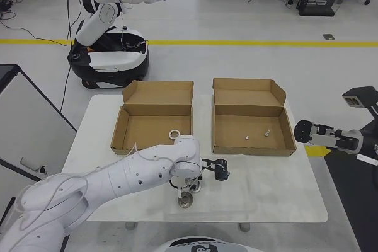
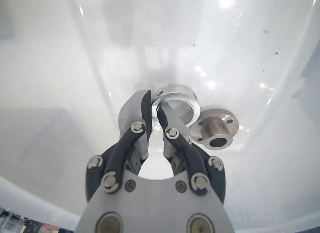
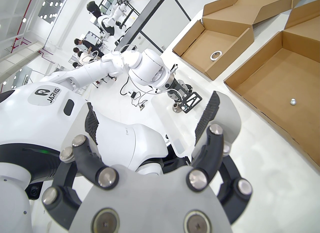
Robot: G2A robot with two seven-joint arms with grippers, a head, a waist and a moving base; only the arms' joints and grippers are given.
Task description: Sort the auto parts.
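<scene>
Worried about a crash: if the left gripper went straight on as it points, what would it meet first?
The silver ring whose wall its jaws grip; past that, probably the tray floor, though depth is unclear.

The shaft collar is bright, polished metal, and the flange coupling a duller satin metal. The tray is glossy white plastic. The cardboard boxes are matt brown.

Two cardboard boxes, two rings, two small silver parts and one flanged hub.
</scene>
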